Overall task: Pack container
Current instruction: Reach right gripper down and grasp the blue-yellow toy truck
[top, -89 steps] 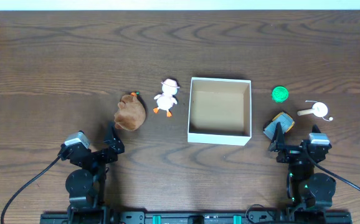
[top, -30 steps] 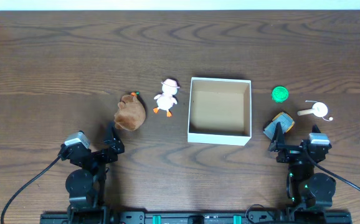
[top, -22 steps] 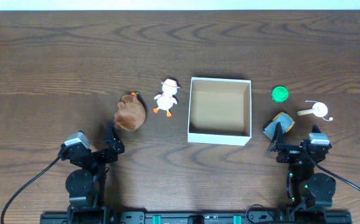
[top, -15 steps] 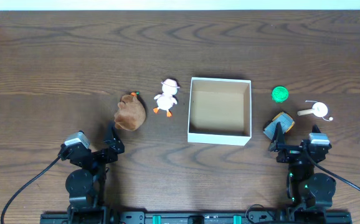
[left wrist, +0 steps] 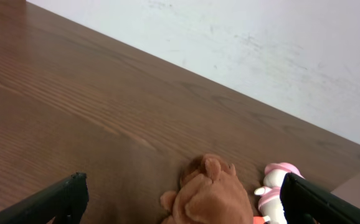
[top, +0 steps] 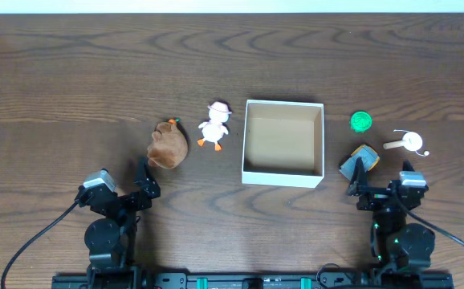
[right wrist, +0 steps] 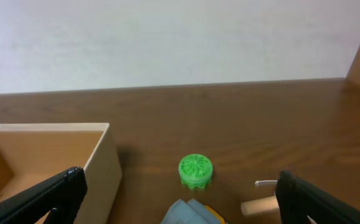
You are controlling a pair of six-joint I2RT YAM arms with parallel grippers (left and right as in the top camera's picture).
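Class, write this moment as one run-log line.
box: empty | left gripper: open | right gripper: open | plush, duck: outside box

The top camera is looking straight down at the table (top: pixel 71 72). Both wrist cameras are looking low across it; the right one is sharing the box (right wrist: pixel 102 168).

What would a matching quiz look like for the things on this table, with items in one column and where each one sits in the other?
Things:
1. brown plush toy
2. white duck toy
3. green ridged disc
4. container

Places:
A. between the duck and the disc, nothing inside it
B. just left of the container
C. right of the container
D. farthest left of the four

Pairs: 1-D, 2-B, 3-C, 4-A
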